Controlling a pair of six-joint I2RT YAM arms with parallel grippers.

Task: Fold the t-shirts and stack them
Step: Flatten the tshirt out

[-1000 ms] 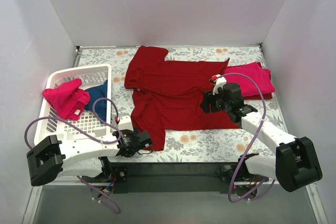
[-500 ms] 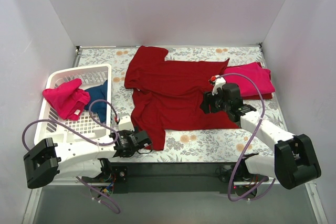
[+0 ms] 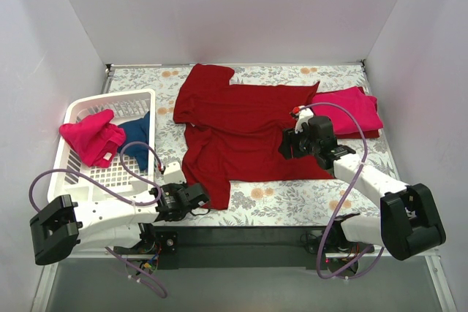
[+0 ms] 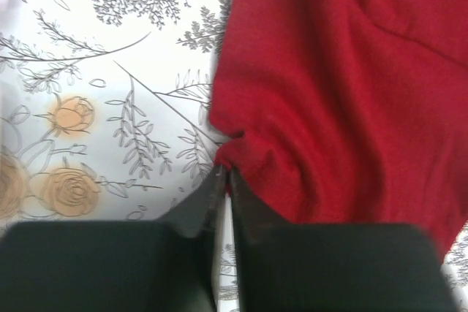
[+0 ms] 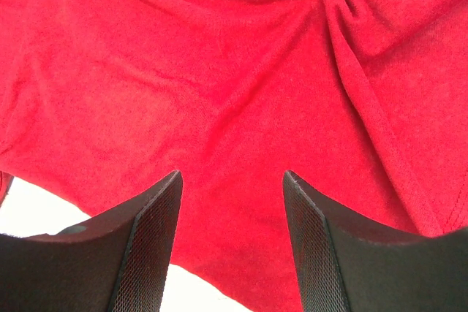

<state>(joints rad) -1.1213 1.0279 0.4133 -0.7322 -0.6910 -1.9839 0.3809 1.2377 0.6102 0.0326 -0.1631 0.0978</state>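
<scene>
A large dark red t-shirt (image 3: 241,129) lies spread across the middle of the table. My left gripper (image 3: 197,196) is at its near left corner, shut on a small bunched fold of the hem (image 4: 238,147); its fingertips (image 4: 219,180) meet at the cloth's edge. The right gripper (image 3: 289,142) hovers low over the shirt's right side, open, with only red cloth (image 5: 234,93) between its fingers. At the back right lies a folded pinkish-red t-shirt (image 3: 352,106). Another pinkish-red t-shirt (image 3: 91,137) and a navy blue one (image 3: 136,131) sit in the basket.
The white slatted basket (image 3: 110,100) stands at the left of the flower-patterned table (image 3: 285,199). White walls close in the table on three sides. Purple cables loop off both arms.
The left gripper has slid a little toward the shirt's near corner and closed on the hem. The right arm has barely moved and stays open.
</scene>
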